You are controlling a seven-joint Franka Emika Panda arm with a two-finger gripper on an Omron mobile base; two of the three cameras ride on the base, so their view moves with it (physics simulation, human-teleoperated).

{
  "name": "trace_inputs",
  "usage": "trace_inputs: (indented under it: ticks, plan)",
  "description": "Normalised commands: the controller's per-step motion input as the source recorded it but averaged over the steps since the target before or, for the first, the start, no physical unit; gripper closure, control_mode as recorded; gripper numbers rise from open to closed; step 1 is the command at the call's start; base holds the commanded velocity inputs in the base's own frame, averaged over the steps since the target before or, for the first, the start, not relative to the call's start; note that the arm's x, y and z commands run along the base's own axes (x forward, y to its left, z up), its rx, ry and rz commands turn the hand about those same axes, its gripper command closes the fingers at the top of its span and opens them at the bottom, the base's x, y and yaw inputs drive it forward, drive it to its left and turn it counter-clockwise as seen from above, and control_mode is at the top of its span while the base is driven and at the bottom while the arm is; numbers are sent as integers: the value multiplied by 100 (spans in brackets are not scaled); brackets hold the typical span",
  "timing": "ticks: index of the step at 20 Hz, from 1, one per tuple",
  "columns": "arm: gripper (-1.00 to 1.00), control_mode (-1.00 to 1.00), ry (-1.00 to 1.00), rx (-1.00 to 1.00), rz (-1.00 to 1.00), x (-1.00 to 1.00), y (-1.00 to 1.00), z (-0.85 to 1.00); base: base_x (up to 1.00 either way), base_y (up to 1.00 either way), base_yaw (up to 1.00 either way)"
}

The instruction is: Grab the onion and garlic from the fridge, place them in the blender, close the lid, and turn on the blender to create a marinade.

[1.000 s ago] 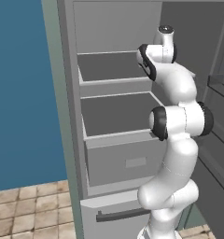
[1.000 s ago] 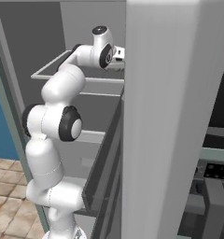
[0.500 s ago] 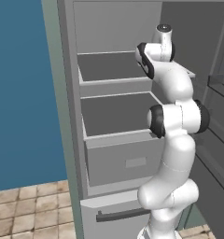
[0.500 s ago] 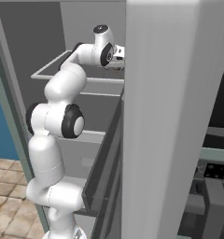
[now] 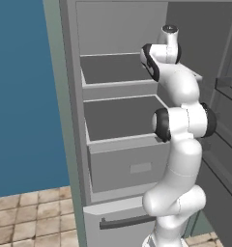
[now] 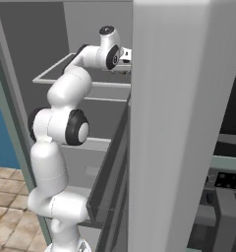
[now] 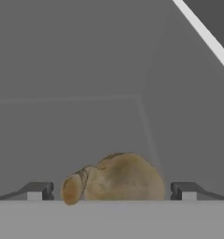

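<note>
garlic: tan lump at 6 o'clock in the hand view, lying on the grey fridge shelf floor
fingers: spread wide, holding nothing, one tip either side of the garlic
why: probably straddling it, ready to close

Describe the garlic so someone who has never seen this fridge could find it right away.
Start at the tall grey fridge standing open and go to the shelf the arm reaches into. There, between the open end effector's fingertips, lies the garlic. It is a dull tan-brown rounded lump with a small nub on one side, the one coloured thing against flat grey walls.
</note>
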Motion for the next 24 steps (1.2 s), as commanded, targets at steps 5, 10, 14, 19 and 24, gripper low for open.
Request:
trace_inputs:
  ticks: [5, 10, 14, 19, 24]
  plan:
    - [100, -100, 0, 0, 1, 17, -11, -20, 0, 0, 0]
    - [100, -100, -2, 0, 6, 8, -15, -16, 0, 0, 0]
    - [100, -100, -6, 0, 6, 0, -6, -14, 0, 0, 0]
    - [100, -100, -21, 0, 5, -23, 0, -1, 0, 0, 0]
    - [100, -100, -8, 0, 1, -69, 14, 0, 0, 0, 0]
